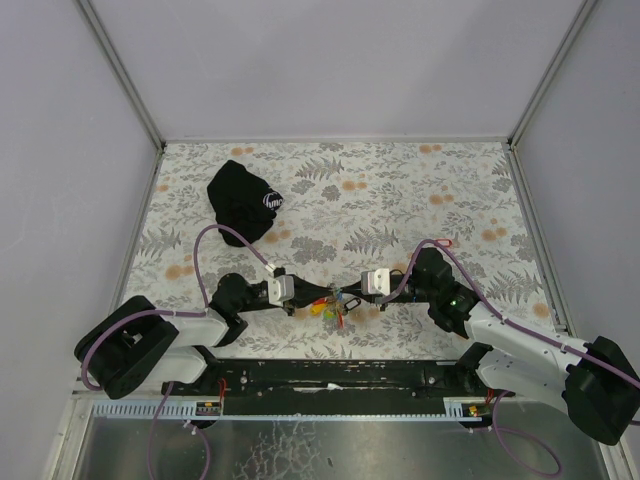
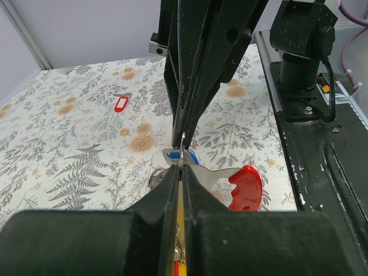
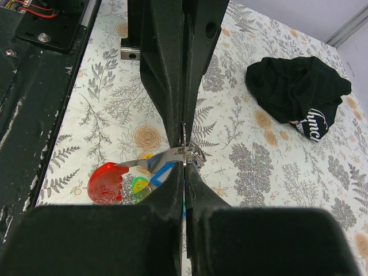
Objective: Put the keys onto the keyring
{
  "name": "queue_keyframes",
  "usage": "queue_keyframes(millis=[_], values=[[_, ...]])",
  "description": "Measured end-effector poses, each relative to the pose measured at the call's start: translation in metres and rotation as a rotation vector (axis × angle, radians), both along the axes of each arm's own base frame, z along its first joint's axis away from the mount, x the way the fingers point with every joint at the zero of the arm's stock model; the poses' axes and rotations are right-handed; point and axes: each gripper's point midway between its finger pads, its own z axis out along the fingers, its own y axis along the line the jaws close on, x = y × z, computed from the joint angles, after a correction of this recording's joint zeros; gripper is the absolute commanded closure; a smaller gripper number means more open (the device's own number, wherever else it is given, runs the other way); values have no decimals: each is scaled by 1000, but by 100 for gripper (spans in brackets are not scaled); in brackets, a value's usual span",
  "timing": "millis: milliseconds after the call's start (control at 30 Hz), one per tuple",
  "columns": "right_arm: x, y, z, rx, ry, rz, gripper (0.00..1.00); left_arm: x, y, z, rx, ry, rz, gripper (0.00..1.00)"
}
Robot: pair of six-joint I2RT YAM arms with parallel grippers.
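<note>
The keys (image 3: 138,184), bunched with red, yellow, green and blue tags, are hung just beneath the meeting fingertips, low over the floral tabletop (image 3: 241,172). The keyring (image 2: 183,150) is held upright and edge-on, and it appears pinched from both sides. The left end effector (image 2: 181,171) and right end effector (image 3: 184,168) are pressed together on it, tip to tip. One loose red-tagged key (image 2: 120,103) is seen well behind the right end effector, nearer that arm. A black pouch (image 1: 245,200) is set far off, towards the white walls.
</note>
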Motion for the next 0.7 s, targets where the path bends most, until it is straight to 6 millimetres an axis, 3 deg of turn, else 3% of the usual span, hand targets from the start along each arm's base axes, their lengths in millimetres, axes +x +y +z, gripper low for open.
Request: queue_keyframes(millis=[700], values=[[1,0,1,3,-2,-7,100,3,1,0,-1,2,14,100]])
